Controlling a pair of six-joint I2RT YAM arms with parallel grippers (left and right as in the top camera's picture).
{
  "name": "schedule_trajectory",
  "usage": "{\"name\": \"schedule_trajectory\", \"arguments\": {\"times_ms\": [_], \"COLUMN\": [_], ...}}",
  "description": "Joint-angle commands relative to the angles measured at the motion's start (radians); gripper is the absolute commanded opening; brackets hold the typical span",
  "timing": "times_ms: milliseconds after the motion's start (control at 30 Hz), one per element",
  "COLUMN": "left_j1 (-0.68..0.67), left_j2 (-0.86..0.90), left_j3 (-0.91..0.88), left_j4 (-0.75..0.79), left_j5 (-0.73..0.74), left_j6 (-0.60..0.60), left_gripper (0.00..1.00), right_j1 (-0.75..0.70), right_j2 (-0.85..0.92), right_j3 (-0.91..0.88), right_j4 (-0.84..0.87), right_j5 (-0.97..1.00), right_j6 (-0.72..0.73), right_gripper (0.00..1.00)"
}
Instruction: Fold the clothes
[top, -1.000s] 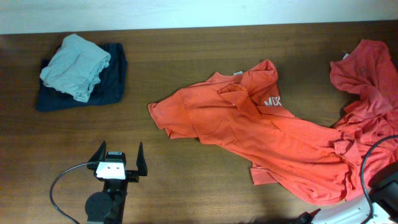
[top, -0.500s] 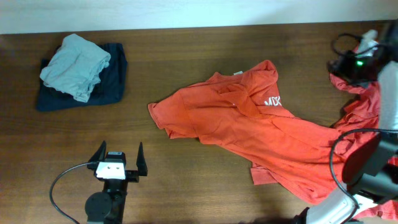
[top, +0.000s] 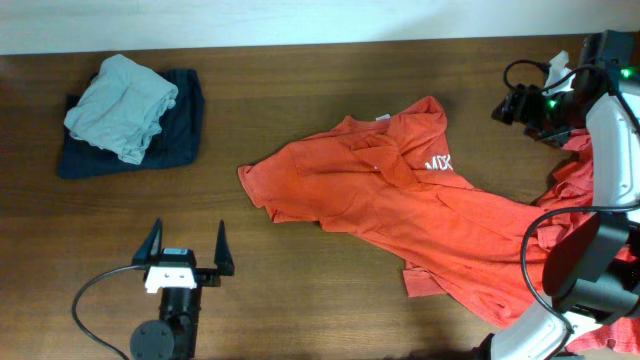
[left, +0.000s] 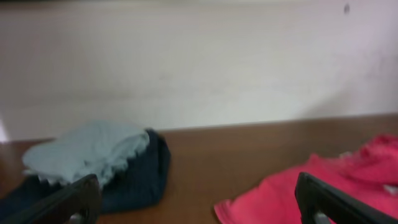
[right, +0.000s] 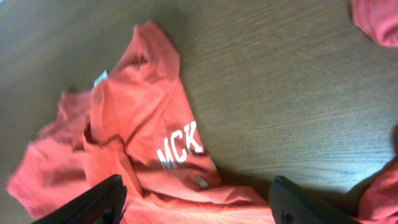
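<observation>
An orange-red T-shirt (top: 400, 205) lies crumpled and spread across the middle of the table, with white lettering (top: 438, 163) showing; it also appears as the T-shirt (right: 143, 118) and the T-shirt (left: 273, 193) in the wrist views. A second coral shirt (top: 572, 185) is bunched at the right edge, partly under the right arm. My right gripper (top: 505, 103) (right: 199, 208) hovers open above bare wood beyond the lettered shirt, holding nothing. At the front left, well apart from the clothes, my left gripper (top: 185, 248) (left: 199, 208) stands wide open and empty.
A folded grey garment (top: 120, 105) rests on a navy one (top: 180, 130) at the back left. The white wall (left: 199, 62) runs along the table's far edge. A black cable (top: 100, 290) loops beside the left arm, and the right arm's cable (top: 535, 260) curls over the shirts.
The right arm has swung up from the front right corner to the far right, and its gripper now points left over the table. The left gripper has shifted slightly.
</observation>
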Motion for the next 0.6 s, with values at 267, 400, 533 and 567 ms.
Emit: {"name": "schedule_trajectory", "arguments": {"times_ms": [267, 400, 533, 567], "left_j1": [-0.004, -0.004, -0.004, -0.004], "left_j2": [0.506, 0.825, 1.139, 1.202], "left_j3": [0.353, 0.616, 0.892, 0.947], "left_j4": [-0.036, -0.226, -0.465, -0.500], "left_j5": [0.101, 0.198, 0.278, 0.278], "left_j6": [0.000, 0.000, 0.000, 0.000], "left_gripper": [0.99, 0.99, 0.99, 0.99], "right_j1": [0.208, 0.262, 0.298, 0.304], "right_j2": [-0.002, -0.002, -0.002, -0.002], "right_j3": [0.011, 0.008, -0.016, -0.027], "right_j4": [0.011, 0.020, 0.024, 0.027], "right_j5": [-0.048, -0.048, -0.035, -0.030], "right_j6": [-0.350, -0.397, -0.424, -0.424], "right_gripper": [0.44, 0.39, 0.34, 0.34]}}
